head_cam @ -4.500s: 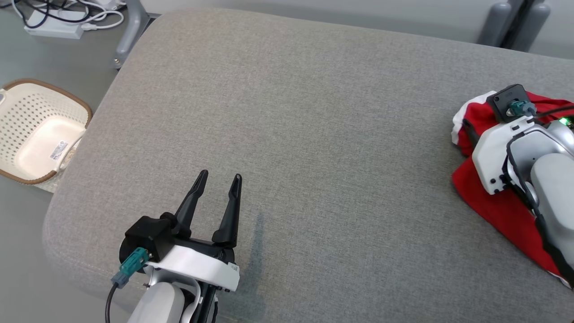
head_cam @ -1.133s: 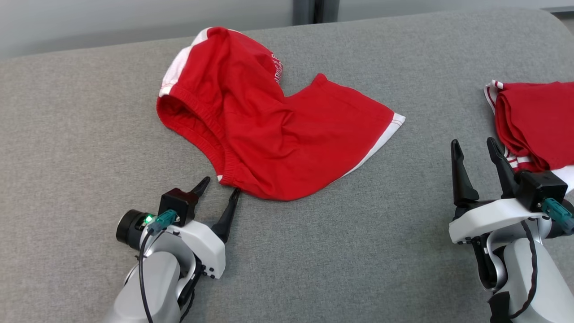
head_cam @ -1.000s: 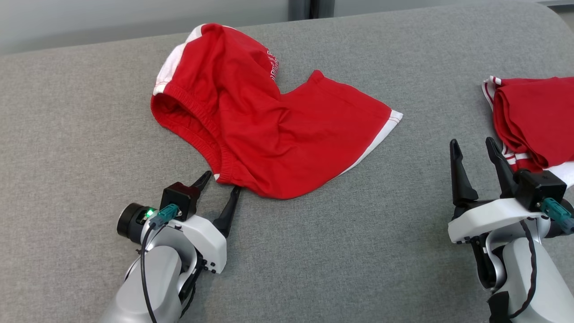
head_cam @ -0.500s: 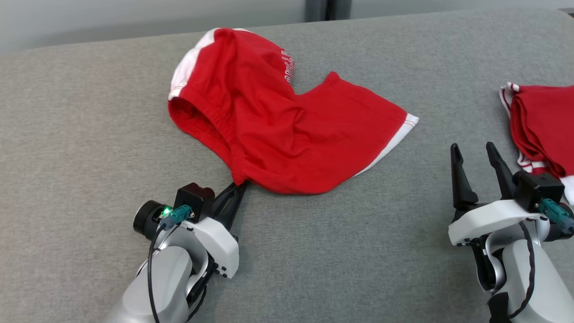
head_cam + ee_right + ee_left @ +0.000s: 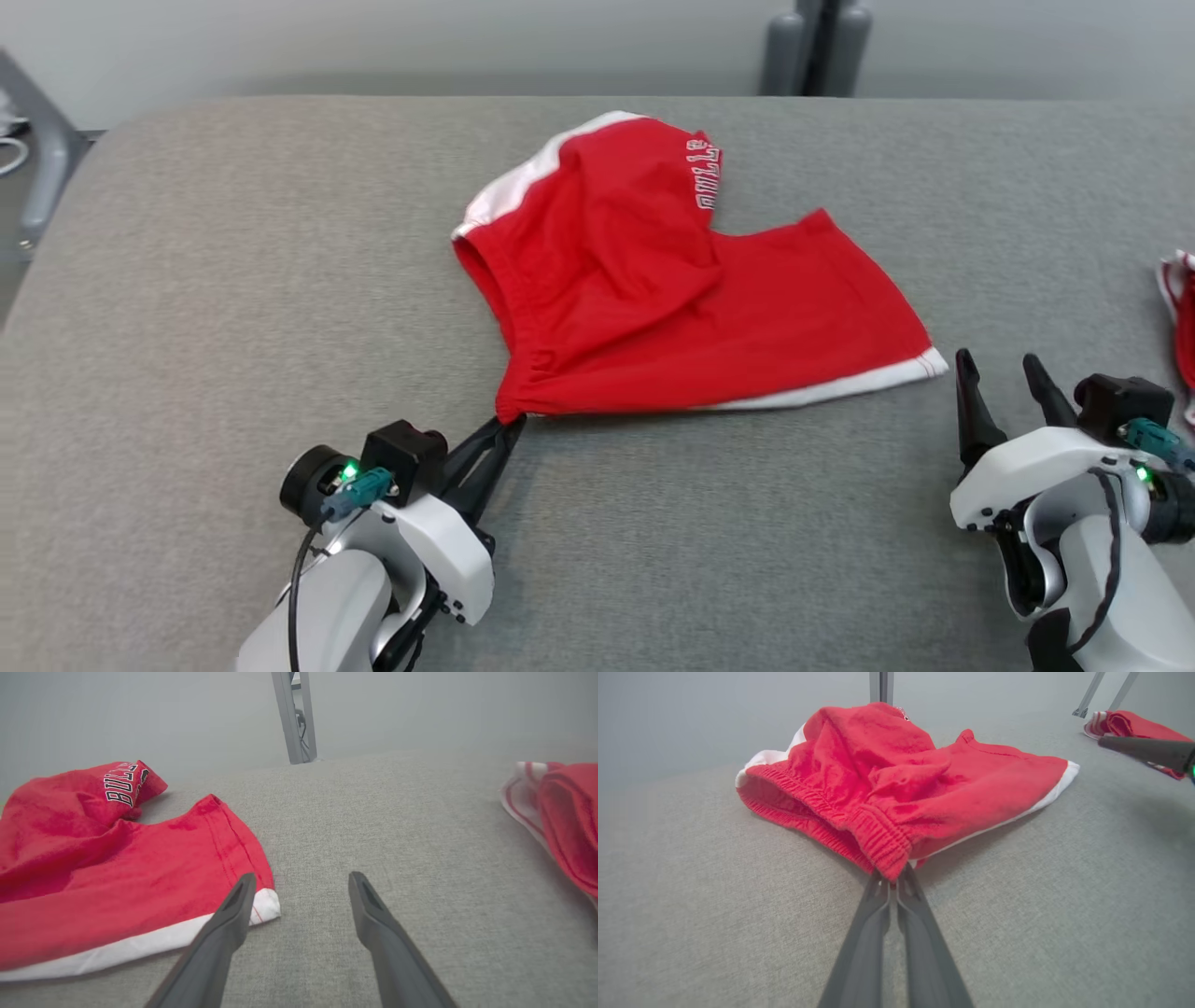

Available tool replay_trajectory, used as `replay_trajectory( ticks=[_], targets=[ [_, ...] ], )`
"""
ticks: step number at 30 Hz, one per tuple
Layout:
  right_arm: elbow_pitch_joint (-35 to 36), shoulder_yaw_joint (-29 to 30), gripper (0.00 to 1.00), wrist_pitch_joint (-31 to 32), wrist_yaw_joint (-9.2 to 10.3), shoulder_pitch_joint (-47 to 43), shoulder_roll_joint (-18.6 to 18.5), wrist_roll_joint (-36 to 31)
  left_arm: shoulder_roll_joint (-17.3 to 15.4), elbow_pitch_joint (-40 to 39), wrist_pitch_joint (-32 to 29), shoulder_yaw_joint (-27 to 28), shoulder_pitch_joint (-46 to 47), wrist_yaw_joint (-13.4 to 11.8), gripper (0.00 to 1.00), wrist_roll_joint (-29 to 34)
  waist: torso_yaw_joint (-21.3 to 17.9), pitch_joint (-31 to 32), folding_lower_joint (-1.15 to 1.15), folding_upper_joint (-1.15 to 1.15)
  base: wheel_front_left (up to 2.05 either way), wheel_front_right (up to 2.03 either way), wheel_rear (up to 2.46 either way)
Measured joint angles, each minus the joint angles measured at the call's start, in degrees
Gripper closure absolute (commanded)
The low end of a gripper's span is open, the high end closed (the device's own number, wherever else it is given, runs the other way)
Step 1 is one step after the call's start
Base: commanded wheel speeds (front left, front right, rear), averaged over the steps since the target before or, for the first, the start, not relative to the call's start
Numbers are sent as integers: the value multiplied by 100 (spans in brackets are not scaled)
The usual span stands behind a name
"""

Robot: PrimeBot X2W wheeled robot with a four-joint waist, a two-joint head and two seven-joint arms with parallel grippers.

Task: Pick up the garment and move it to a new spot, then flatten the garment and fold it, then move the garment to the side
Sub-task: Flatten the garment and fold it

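Now | left gripper (image 5: 512, 425) clamps shorts (image 5: 672, 280) waistband (image 5: 883, 845) | right gripper (image 5: 996, 357) apart | lettering (image 5: 122, 784) legible, right wrist

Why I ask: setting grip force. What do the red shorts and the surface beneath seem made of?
Red shorts: soft matte knit, likely cotton jersey; fuzzy nap, gathered elastic waistband. Grey surface: woven upholstery fabric, matte; heathered weave, rounded padded-looking edge.

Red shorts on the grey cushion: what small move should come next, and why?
Probably shift the right gripper left onto the white hem corner and close it. The left gripper is shut on the waistband corner, while the right gripper stands open just beside the shorts, holding nothing.
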State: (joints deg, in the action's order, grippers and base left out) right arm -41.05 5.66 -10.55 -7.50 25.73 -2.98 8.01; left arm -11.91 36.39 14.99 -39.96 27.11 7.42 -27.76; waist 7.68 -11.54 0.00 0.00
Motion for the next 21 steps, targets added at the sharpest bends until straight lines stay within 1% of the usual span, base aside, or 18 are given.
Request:
replay_trajectory(
  ticks=[5,8,13,18,19,20,21],
  targets=[
    [-491,99,0,163,0,73,12,459,-20,-165,0,-120,-119,0,100,-38,285,87,0,0,0,0,0],
    [-699,-127,0,180,0,96,20,954,-26,-220,0,-142,-163,0,100,-47,380,123,0,0,0,0,0],
    [-958,-478,0,191,0,136,21,1507,-4,-260,0,-152,-212,0,100,-47,424,147,0,0,0,0,0],
    [-1170,-770,0,198,0,229,3,1759,19,-272,0,-145,-250,-1,100,-46,414,158,0,0,0,0,0],
    [-1195,-838,20,222,1,252,-5,1871,25,-276,0,-146,-253,-1,100,-42,413,156,0,0,0,0,0],
    [-1217,-888,71,222,1,273,-9,1915,29,-277,0,-145,-255,-1,100,-42,410,155,0,0,0,0,0],
    [-1243,-945,100,205,1,294,-11,1915,31,-278,0,-143,-256,-1,100,-42,407,154,0,0,0,0,0]
  ],
)
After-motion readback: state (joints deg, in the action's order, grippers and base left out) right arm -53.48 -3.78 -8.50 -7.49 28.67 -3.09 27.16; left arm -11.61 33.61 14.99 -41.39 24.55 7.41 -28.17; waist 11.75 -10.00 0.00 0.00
